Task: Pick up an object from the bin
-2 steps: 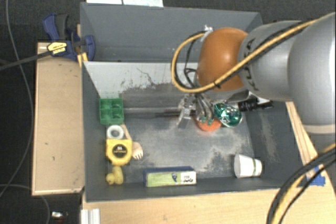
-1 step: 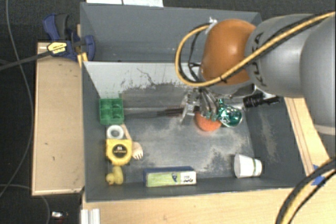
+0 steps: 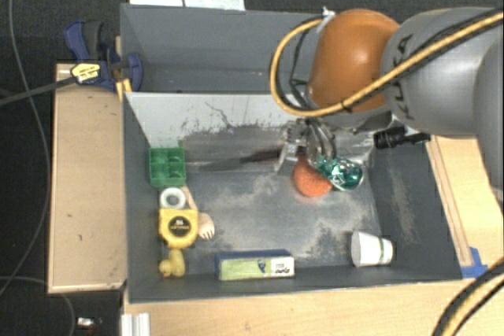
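the bin (image 3: 205, 51) is taking up the middle, grey with a scuffed floor. my arm (image 3: 453, 67) is hanging over its right side, orange cover on the wrist. my gripper (image 3: 313, 153) is sitting low near the back wall, right of centre, and i'm not able to tell whether it is released or clenched; the wrist is blocking it. i'm seeing nothing held.

the loose things, big to small:
- a box (image 3: 256, 267) is lying flat at the front wall.
- a cup (image 3: 370, 249) is lying on its side at front right.
- a tape (image 3: 179, 226), yellow, is lying at the left.
- a block (image 3: 167, 164), green, is lying behind the tape, with a white roll (image 3: 172, 198) between them.
- a ball (image 3: 309, 183), orange, is lying just under my gripper on the front side.
- a teal thing (image 3: 345, 174), shiny, is pressing against the ball's right.
- a duck (image 3: 173, 266), yellow, is sitting in the front left corner.

i'm treating the ball as the pick since it is nearest. i'm judging it light and maybe a bit soft, and round, so it is likely to roll or squirt out if pinched off centre. i'm advising a hold straight across its widest part from above, with the jaws on the front and back sides so the right one isn't catching the teal thing. that one looks glossy and slippery, a worse pick.
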Available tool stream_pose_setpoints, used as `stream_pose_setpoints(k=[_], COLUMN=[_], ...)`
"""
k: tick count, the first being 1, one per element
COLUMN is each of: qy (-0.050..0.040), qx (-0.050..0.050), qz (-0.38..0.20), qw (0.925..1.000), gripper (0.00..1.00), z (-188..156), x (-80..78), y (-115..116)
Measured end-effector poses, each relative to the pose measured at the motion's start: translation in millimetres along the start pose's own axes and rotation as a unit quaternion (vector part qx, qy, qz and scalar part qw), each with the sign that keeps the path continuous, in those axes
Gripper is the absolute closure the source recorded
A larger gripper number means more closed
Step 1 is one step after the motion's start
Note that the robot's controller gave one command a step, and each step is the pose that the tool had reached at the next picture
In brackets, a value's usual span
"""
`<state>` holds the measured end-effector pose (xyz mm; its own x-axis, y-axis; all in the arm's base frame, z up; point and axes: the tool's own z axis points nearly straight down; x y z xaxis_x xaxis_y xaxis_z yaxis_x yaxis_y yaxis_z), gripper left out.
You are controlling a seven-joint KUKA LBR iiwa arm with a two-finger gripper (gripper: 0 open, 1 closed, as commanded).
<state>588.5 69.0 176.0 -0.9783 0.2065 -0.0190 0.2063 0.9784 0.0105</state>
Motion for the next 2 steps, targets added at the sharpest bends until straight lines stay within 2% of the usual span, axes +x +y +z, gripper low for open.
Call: stream_pose_setpoints(k=[2], qy=[-0.002], qx=[-0.001], qz=[0.0], qw=[1.0], gripper=[1.0], z=[-19.1], x=[-1.1], y=[0.2])
